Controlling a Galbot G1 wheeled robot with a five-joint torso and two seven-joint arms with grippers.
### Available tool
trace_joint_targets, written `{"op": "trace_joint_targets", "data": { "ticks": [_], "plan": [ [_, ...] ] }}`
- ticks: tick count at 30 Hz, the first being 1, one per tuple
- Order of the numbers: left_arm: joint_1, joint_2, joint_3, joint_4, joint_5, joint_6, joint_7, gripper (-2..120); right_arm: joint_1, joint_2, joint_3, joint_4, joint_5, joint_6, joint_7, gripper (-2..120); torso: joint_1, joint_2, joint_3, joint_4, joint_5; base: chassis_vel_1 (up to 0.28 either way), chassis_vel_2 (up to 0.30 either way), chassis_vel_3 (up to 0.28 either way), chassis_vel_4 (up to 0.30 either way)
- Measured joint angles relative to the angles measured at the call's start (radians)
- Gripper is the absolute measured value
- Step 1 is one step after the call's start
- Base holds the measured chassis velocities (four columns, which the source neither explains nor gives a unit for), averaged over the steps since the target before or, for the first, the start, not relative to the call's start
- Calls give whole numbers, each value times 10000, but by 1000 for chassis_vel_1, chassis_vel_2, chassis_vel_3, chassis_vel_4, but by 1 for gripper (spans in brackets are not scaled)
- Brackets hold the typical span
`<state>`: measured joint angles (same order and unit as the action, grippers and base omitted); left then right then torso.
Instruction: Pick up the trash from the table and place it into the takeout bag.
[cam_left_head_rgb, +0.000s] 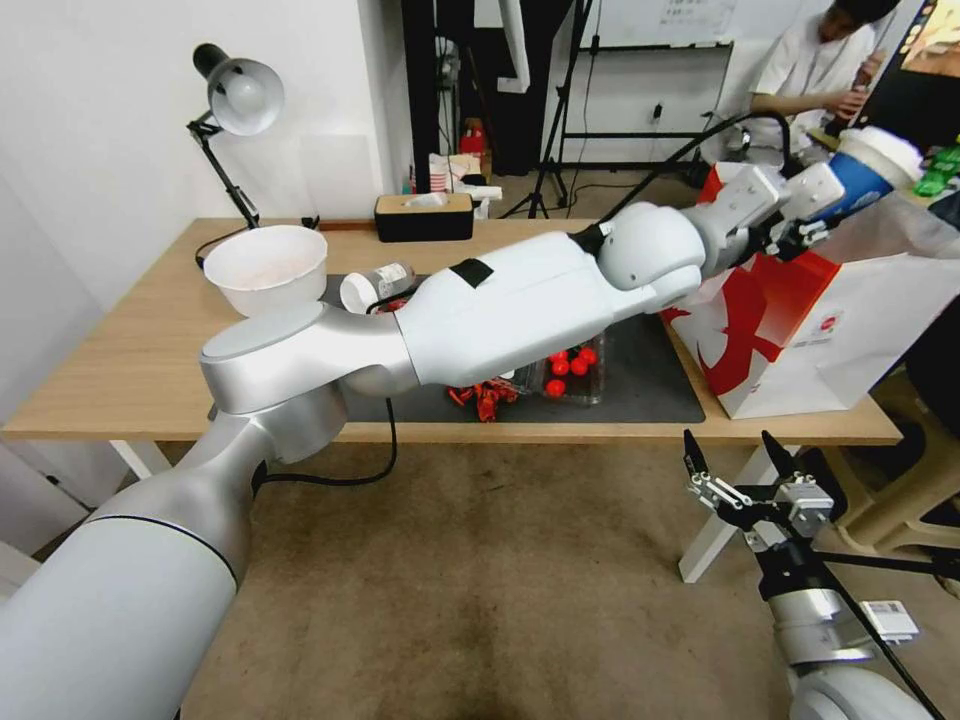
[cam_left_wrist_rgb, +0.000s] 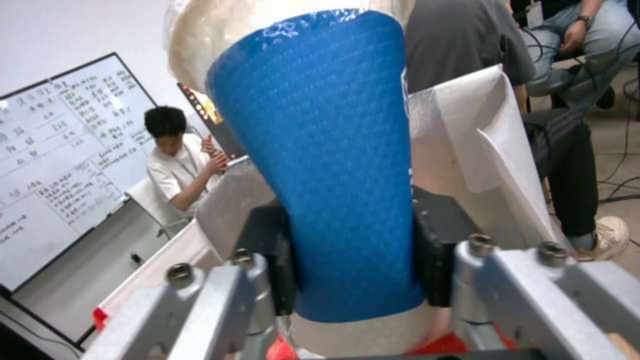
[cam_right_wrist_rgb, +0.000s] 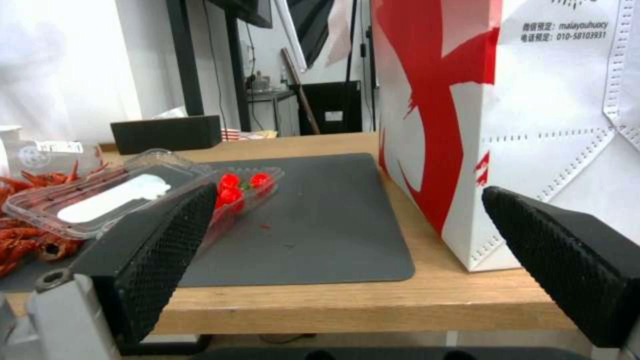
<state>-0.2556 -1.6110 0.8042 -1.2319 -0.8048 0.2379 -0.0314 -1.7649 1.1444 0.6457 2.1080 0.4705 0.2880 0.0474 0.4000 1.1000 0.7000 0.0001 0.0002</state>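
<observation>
Trash on table (cam_left_head_rgb: 120, 370): bowl (cam_left_head_rgb: 265, 266) at 10 o'clock, lidded cup (cam_left_head_rgb: 375, 285) just right. Left gripper (cam_left_head_rgb: 815, 205) pinches blue cup (cam_left_head_rgb: 865, 172) at 2 o'clock over bag (cam_left_head_rgb: 800, 330); placing step, judged to need lowering, then release. Right gripper (cam_left_head_rgb: 740, 470) spread, 5 o'clock, below table edge.

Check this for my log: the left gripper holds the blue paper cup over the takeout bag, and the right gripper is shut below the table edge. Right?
Not quite. The right gripper is open: the right wrist view shows its pads wide apart. The rest holds: the left gripper grips the blue paper cup above the takeout bag.
</observation>
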Motion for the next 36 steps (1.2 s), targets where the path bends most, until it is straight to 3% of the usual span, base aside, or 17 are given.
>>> {"op": "trace_joint_targets", "data": {
  "ticks": [4, 10, 15, 17, 20, 22, 23, 24, 25, 26, 27, 29, 30, 36],
  "plan": [
    [-1, 17, -14, -29, -138, 16, -68, 47, 0, -12, 23, -44, 10, 0, 0, 100, 0, 0, 0, 0, 0, 0, 0, 0, 0],
    [-33, 77, -265, -96, -361, 96, -369, 74, 25, 6, -22, -65, 16, 0, -10, 100, 1, 0, 0, -2, 0, 0, 0, 0, 0],
    [114, 410, -467, -401, -497, 164, -650, 89, 31, 2, -48, -48, 39, 0, -12, 100, 0, 0, 0, -3, 0, 0, 0, 0, 0],
    [437, 905, -650, -1010, -387, 153, -1045, 97, 58, 1, -75, -39, 60, 1, -13, 100, 0, 0, -1, -4, -3, 0, 0, 0, 0],
    [912, 1522, -918, -1773, -252, 78, -1467, 99, 79, 3, -100, -36, 61, 2, -14, 100, 0, 0, 0, 1, -5, 0, 0, 0, 0],
    [1685, 2736, -1430, -2921, -150, 8, -1713, 100, 101, -4, -116, -31, 61, 3, -15, 100, 0, 0, -1, -5, -5, 0, 0, 0, 0],
    [1685, 2736, -1430, -2921, -150, 8, -1713, 100, 101, -4, -116, -31, 61, 3, -15, 100, 0, 0, -1, -5, -5, 0, 0, 0, 0],
    [2079, 3341, -1678, -3435, -81, -15, -1693, 100, 89, -12, -115, -9, 59, 4, -15, 100, 0, -1, 0, -1, -6, 0, 0, 0, 0],
    [3080, 4600, -2414, -4920, 65, 145, -1457, 100, -31, -25, -114, 153, 35, 49, -22, 100, 2, 0, 0, 7, -10, 0, 0, 0, 0],
    [3080, 4600, -2414, -4920, 65, 145, -1457, 100, -31, -25, -114, 153, 35, 49, -22, 100, 2, 0, 0, 7, -10, 0, 0, 0, 0],
    [4537, 5484, -3494, -6271, 391, 512, -1293, 100, -113, -25, -116, 302, 11, 265, -22, 100, -2, 1, -3, 3, -12, 0, 0, 0, 0],
    [5849, 6008, -4529, -6961, 1047, 559, -1025, 100, -95, -11, -176, 317, -10, 271, -16, 100, -4, 1, -3, -6, -9, 0, 0, 0, 0],
    [5849, 6008, -4529, -6961, 1047, 559, -1025, 100, -95, -11, -176, 317, -10, 271, -16, 100, -4, 1, -3, -6, -9, 0, 0, 0, 0],
    [8715, 6799, -6366, -7930, 2036, 414, -859, 100, -106, 32, -337, 428, -204, 202, -13, 100, -1, 1, -2, 1, -9, 0, 0, 0, 0]
  ]
}}
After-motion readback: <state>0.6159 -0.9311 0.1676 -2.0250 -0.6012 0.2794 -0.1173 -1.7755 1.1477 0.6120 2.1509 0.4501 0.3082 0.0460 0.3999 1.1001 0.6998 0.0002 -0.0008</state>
